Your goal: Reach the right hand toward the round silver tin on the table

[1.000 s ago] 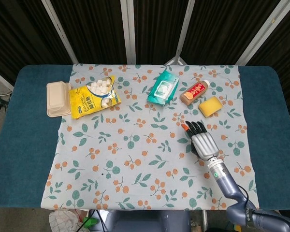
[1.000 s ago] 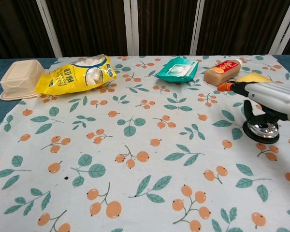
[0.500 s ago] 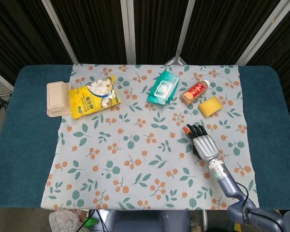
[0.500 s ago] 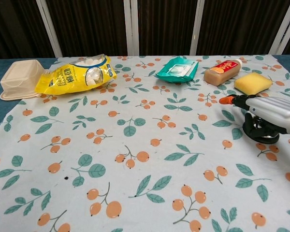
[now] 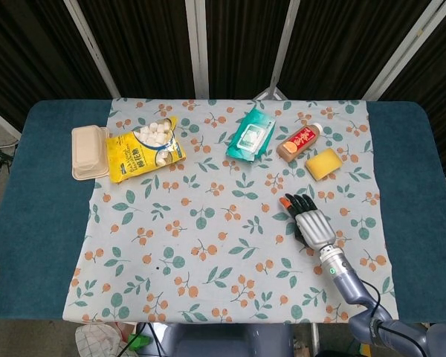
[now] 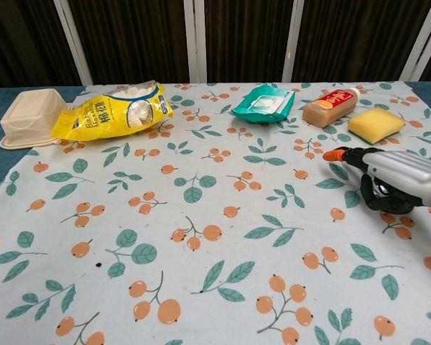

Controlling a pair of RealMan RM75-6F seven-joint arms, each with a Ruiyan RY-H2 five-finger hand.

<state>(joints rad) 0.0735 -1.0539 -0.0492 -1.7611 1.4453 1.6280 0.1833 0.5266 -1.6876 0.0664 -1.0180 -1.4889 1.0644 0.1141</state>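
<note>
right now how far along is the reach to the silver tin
Nearly done. The right hand is already over the round silver tin, covering most of it in the chest view; the head view hides the tin completely. In hand: the last lowering onto it. Left: contact or a grip, which neither view shows yet. The left hand is out of sight.

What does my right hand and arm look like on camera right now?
The right hand has a silver-grey metallic back, black fingers and one orange-red fingertip. Its wrist is a pale cylinder bearing a small green light, which joins a glossy blue-grey forearm. A dark cable loops beside the arm's lower end.
</note>
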